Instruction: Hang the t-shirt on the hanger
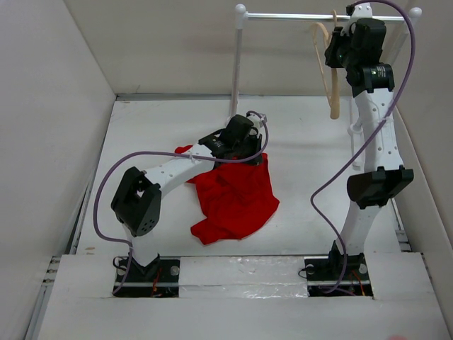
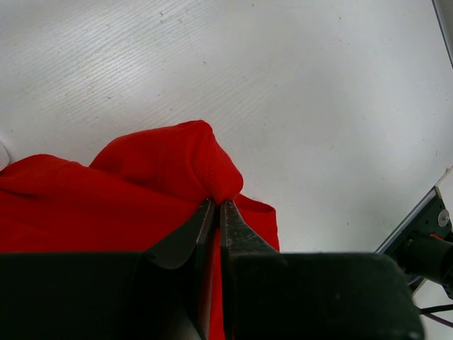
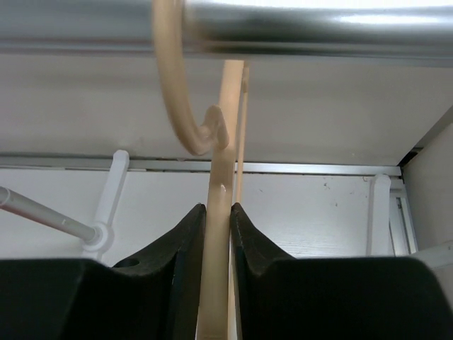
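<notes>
The red t-shirt [image 1: 233,198] lies crumpled on the white table in the top view. My left gripper [image 1: 256,142] is shut on a fold at the shirt's far edge; the left wrist view shows the fingers [image 2: 216,207] pinching red cloth [image 2: 141,177]. The pale beige hanger [image 1: 330,71] hangs by its hook from the rail [image 1: 297,15] at the back right. My right gripper [image 1: 334,47] is shut on the hanger; the right wrist view shows the hanger's bar [image 3: 218,234] clamped between the fingers and its hook [image 3: 177,92] over the rail [image 3: 297,21].
The white rail stands on two posts [image 1: 237,64] at the back of the table. Walls close in on the left, right and back. A purple cable loops from each arm.
</notes>
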